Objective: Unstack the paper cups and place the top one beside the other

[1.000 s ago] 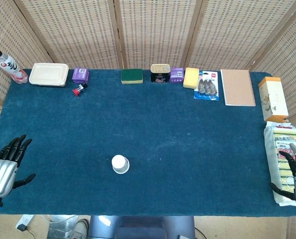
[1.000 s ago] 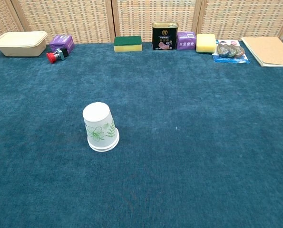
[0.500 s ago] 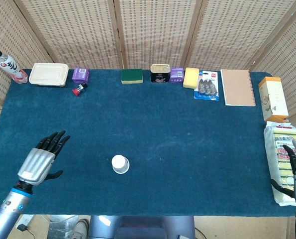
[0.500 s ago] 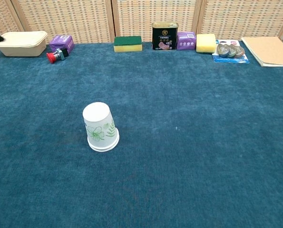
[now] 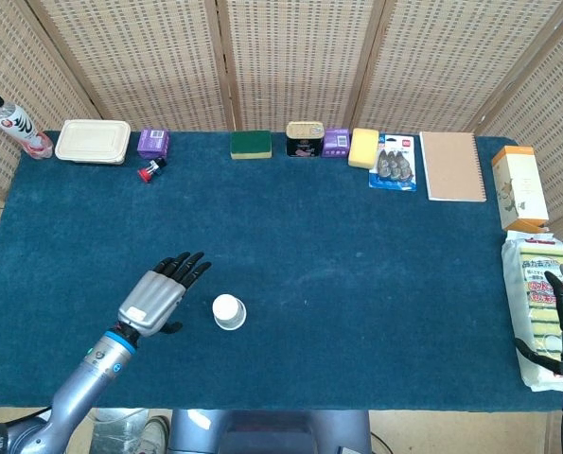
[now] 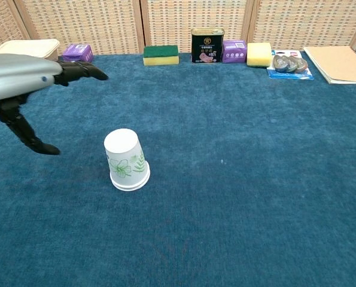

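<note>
2 stacked paper cups stand inverted; left hand hovers beside, fingers spread, empty.

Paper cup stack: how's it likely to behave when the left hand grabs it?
The paper cup stack stands upside down, rim on the blue cloth, so it probably sits stable until nudged. Thin paper walls likely crush under a hard squeeze. It looks light; the open left hand, beside it and not touching, might lift both nested cups together.

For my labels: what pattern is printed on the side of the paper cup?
A green flower with leaves on the white paper cup; the chest view shows it best.
</note>
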You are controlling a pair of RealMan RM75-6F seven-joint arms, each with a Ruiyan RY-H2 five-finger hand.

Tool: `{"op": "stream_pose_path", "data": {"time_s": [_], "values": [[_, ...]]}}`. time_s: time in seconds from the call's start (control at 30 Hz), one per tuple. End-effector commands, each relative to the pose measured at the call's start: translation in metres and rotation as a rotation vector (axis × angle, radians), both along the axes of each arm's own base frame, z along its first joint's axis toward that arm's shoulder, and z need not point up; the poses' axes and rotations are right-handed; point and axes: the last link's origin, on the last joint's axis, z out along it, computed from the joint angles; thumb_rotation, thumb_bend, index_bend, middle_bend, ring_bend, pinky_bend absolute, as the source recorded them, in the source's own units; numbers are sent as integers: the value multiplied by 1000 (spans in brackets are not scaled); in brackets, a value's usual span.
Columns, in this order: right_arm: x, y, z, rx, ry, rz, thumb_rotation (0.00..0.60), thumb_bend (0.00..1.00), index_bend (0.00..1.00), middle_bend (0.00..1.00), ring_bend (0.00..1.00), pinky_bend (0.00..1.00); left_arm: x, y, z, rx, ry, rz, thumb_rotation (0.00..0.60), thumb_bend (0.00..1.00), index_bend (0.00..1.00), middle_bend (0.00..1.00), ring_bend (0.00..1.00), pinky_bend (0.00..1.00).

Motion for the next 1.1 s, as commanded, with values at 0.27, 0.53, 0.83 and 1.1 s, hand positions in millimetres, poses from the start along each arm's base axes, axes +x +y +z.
{"op": "stream_pose_path", "data": {"time_s": [0.27, 0.53, 0.83, 1.1], "values": [[-1, 0, 2, 22, -20, -5, 600, 0, 0, 0, 0, 0, 28, 4, -29, -42, 21, 11, 600, 129, 0, 0, 0, 136], [-1, 1, 4, 22, -41, 2, 600, 0, 0, 0, 0, 0, 36, 8, -44, -45, 56, 22, 600, 172, 19, 0, 0, 136], [-1, 0, 4, 27, -48, -1, 600, 0, 0, 0, 0, 0, 43, 8, -50, -45, 65, 33, 600, 192, 150, 0, 0, 136], [-1, 1, 4, 33, -46, 2, 600, 0, 0, 0, 0, 0, 42, 7, -52, -48, 75, 46, 600, 195, 239, 0, 0, 136]]}}
